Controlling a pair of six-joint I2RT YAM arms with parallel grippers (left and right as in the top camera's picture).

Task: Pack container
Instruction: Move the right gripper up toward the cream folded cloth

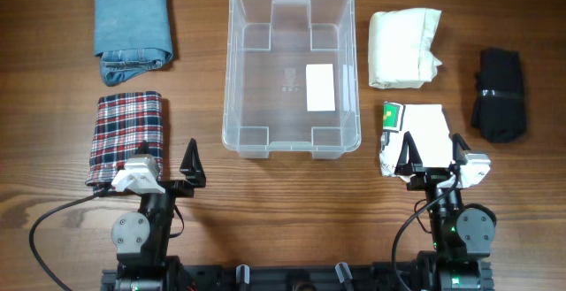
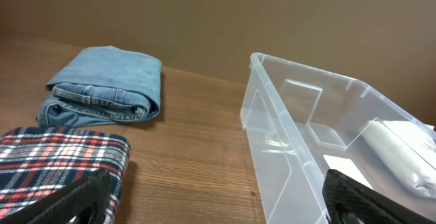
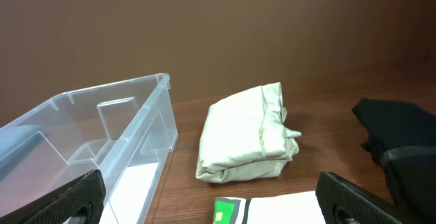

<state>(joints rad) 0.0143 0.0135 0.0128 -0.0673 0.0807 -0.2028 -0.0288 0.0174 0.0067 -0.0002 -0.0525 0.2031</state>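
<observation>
Nearest the arms: left pincer (image 1: 168,163) and right pincer (image 1: 433,154) both stand spread wide, holding nothing. The left hangs just beside the plaid folded garment (image 1: 128,141). The right hangs over the near edge of the white folded garment with a green print (image 1: 416,132).

Mid-desk (image 1: 53,105): the container (image 1: 228,79) stands upright between the two rows of garments. It is empty apart from its white label (image 1: 320,88).

Far row: folded jeans (image 1: 133,30) left, cream bundle (image 1: 402,48) right, black garment (image 1: 500,92) outermost right.

Assessment: packing has not begun. The next move calls for lowering a pincer squarely over a nearby fold, pinching it whole and clearing the rim.

Only the overhead view shows all five garments. The left wrist view shows the jeans' stacked fold edges. The right wrist view shows the cream bundle's loose flap.
</observation>
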